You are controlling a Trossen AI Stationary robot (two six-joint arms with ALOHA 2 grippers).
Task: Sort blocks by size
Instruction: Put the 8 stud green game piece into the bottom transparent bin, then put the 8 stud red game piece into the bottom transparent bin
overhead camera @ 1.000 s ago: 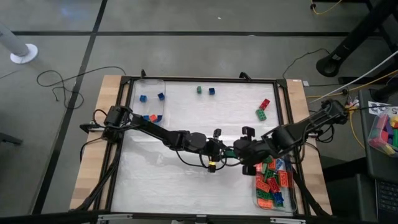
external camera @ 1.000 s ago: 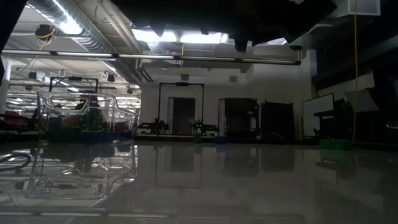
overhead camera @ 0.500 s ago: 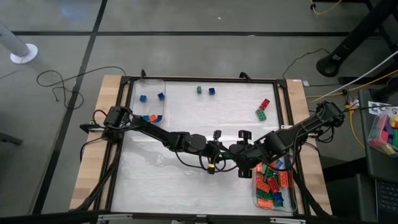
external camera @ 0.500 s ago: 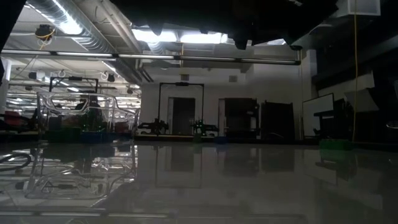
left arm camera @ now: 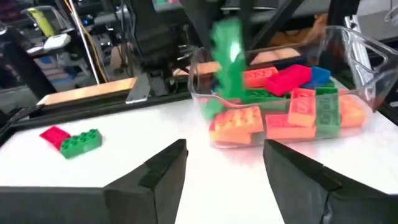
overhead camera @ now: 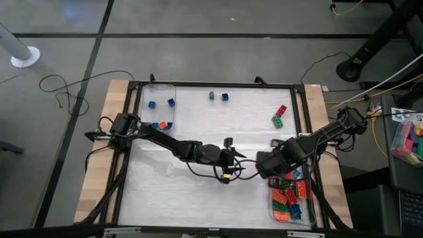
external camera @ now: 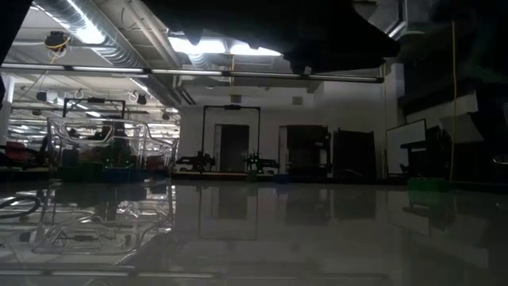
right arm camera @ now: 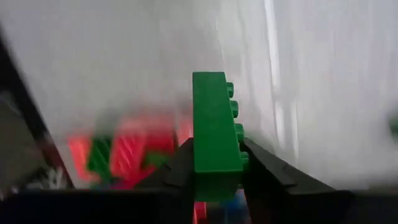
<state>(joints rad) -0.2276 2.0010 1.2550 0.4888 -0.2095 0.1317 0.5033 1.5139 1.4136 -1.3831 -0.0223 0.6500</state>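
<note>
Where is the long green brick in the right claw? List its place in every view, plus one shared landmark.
High view: hidden under the right claw, beside the clear bin of long bricks.
Low view: not in it; only dark arm shapes overhead.
Left wrist view: the long green brick hangs upright and blurred in front of the clear bin.
Right wrist view: it stands centre, clamped between the fingers.
Shared landmark: the clear bin.

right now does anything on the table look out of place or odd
Nothing is spilled or damaged. Loose strays remain: a long red brick touching a long green brick near the table's right edge, and two tiny square bricks, green and blue, lying outside both clear plastic bins.
</note>
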